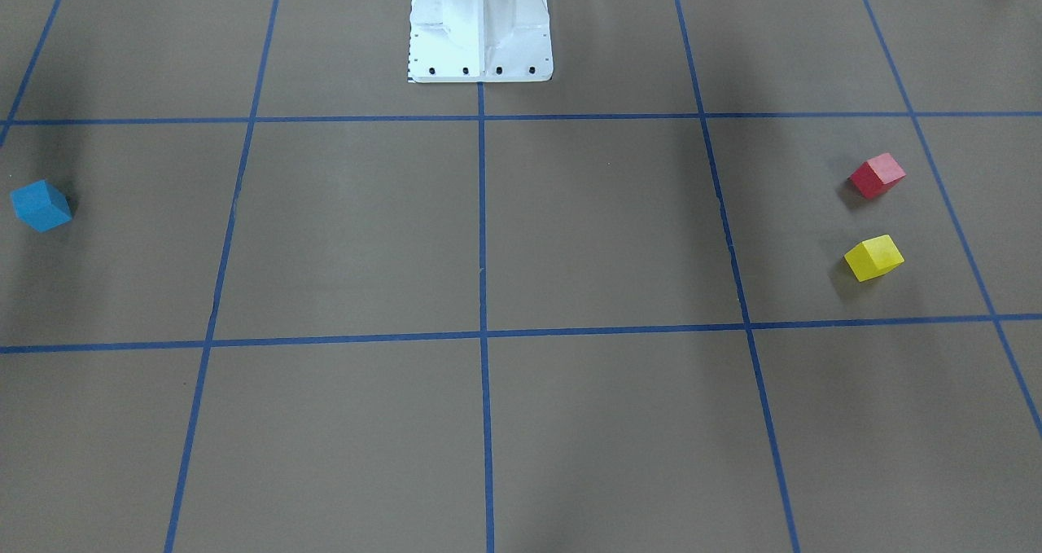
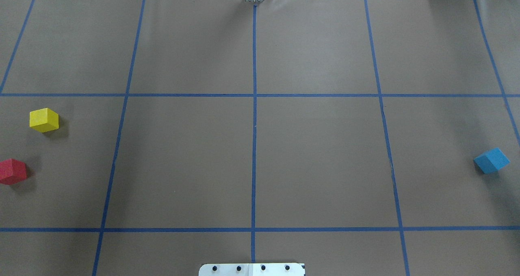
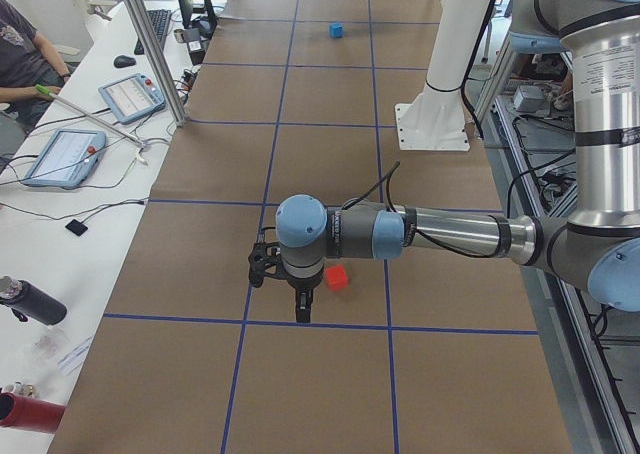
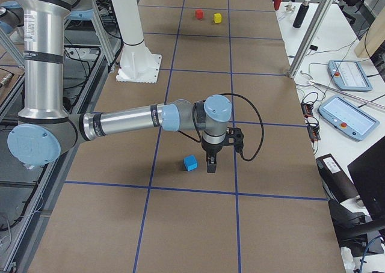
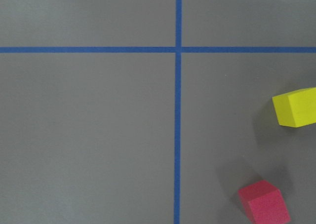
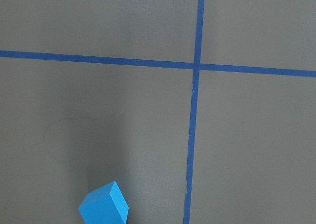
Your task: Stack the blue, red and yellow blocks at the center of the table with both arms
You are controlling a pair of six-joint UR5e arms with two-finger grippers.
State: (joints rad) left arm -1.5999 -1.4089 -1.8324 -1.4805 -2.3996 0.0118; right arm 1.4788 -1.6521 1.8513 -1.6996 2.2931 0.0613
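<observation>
On the brown table the blue block lies alone at the robot's right end. The red block and the yellow block lie close together at the left end. In the exterior left view my left gripper hangs over the table just beside the red block; I cannot tell whether it is open or shut. The exterior right view has my right gripper pointing down next to the blue block, state also unclear. Neither wrist view shows fingers. All three blocks rest free on the surface.
The white pedestal base stands at the robot's side of the table's middle. Blue tape lines cross at the centre. Beside the table a bench holds tablets and cables, with a seated person at it. A post stands at the table edge.
</observation>
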